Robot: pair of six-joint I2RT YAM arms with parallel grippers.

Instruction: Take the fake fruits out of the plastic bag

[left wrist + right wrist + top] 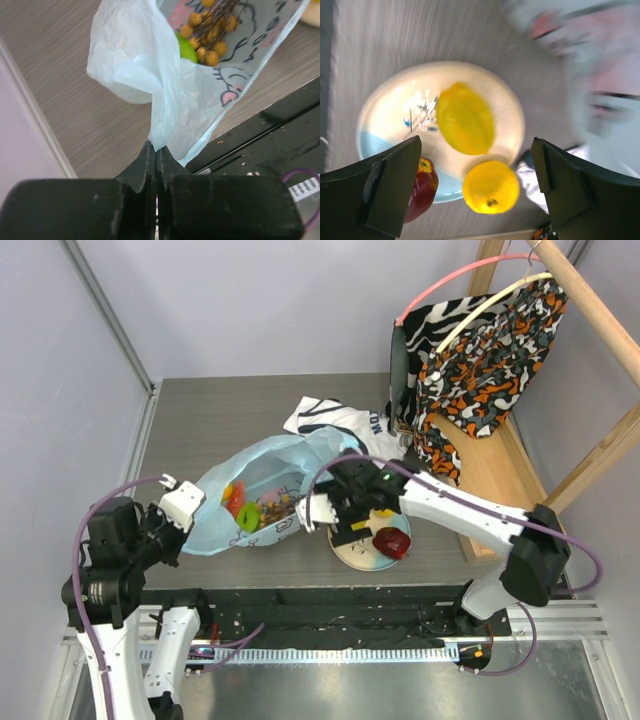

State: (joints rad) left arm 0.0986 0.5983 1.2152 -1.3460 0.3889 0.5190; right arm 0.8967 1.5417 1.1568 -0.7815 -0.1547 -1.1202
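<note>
The left gripper (pixel 156 150), raised near the table's (pixel 200 430) left edge, is pinched tight on a corner of the plastic bag (pixel 275 462). The bag is thin, light blue and cartoon-printed (a grape bunch (pixel 210 30) and green piece (pixel 186 49) show inside), and lies mid-table. The right gripper (pixel 476 145) hovers over the plate (pixel 385 100), jaws wide and empty. A yellow fruit (pixel 465 119) lies on the plate, with a lemon (pixel 491 186) and red apple (pixel 422 187) at its rim.

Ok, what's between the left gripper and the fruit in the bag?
Only the plastic bag's own film, pinched by the left gripper and reaching the grape bunch; left wrist view shows it.
</note>
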